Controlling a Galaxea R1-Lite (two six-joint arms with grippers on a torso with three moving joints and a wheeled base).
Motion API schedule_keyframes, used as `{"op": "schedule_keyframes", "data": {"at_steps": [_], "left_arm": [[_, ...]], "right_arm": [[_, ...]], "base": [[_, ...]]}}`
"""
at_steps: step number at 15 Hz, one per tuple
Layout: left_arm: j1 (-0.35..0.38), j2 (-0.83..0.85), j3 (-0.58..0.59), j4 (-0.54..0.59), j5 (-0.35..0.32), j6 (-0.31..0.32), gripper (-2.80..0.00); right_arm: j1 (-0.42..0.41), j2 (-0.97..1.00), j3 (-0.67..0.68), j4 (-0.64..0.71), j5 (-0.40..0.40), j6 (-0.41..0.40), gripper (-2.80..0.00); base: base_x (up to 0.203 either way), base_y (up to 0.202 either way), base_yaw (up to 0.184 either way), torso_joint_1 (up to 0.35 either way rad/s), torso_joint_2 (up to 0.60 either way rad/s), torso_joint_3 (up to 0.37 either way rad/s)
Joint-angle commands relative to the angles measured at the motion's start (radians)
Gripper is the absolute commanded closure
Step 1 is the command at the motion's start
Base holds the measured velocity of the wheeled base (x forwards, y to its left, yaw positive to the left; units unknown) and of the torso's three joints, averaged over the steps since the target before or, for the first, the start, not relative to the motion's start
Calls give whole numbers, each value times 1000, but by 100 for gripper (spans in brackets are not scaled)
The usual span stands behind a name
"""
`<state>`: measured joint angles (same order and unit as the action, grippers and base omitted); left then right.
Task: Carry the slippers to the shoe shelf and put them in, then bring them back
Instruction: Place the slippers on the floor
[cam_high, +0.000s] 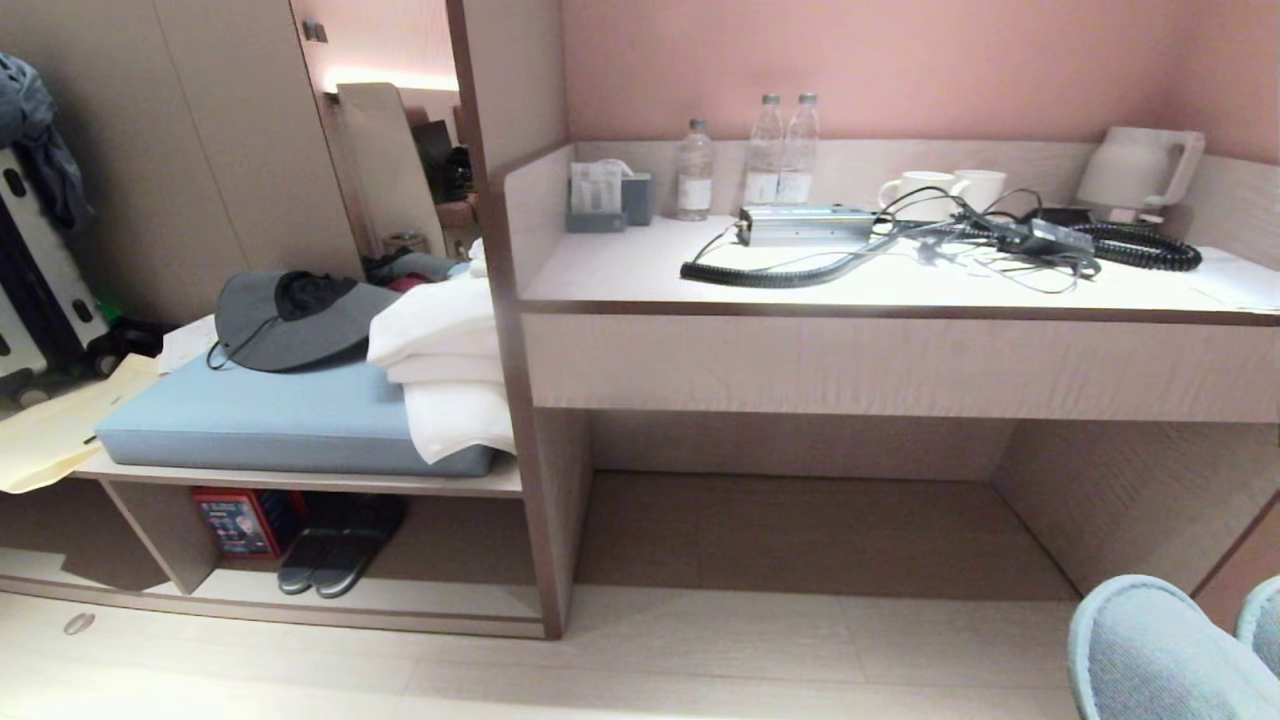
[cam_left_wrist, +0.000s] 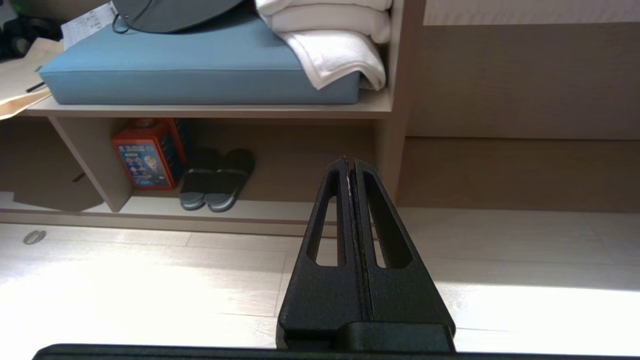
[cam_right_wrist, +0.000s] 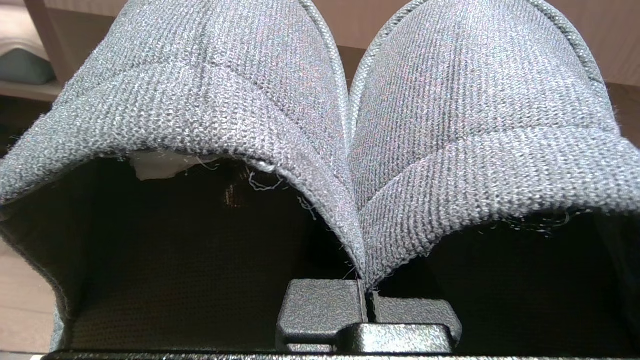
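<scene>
Carrying slippers (cam_high: 1160, 650): grey knit pair, inner edges pinched together in closed right hand (cam_right_wrist: 367, 305), low at near right. Left hand (cam_left_wrist: 350, 165) closed, empty, parked facing shoe shelf (cam_high: 450, 600) at far left under blue cushion (cam_high: 280, 420). Keep pinch firm and pair level. Approach low, toes first. Aim for bare base board right of dark pair (cam_high: 340, 550), clear of red box (cam_high: 240, 520) and upright side panel.

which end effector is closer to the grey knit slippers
Right. The right end effector is shut on the grey knit slippers, pinching their inner edges. The left end effector, shut, is apart from them, over the floor facing the shoe shelf.
</scene>
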<state>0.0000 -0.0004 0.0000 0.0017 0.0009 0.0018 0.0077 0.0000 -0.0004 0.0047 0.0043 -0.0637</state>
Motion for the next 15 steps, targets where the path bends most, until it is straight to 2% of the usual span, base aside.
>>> {"op": "schedule_keyframes", "data": {"at_steps": [1,7,15], "left_arm": [[0,0,0,-2,1,0,0],[0,0,0,-2,-1,-3,0],[0,2,0,-1,0,1,0]], "right_arm": [[0,2,0,1,0,-1,0],[0,0,0,0,2,-4,0],[0,2,0,0,2,-8,0]], "base": [[0,0,0,0,0,0],[0,0,0,0,1,-10],[0,0,0,3,1,-180]]}}
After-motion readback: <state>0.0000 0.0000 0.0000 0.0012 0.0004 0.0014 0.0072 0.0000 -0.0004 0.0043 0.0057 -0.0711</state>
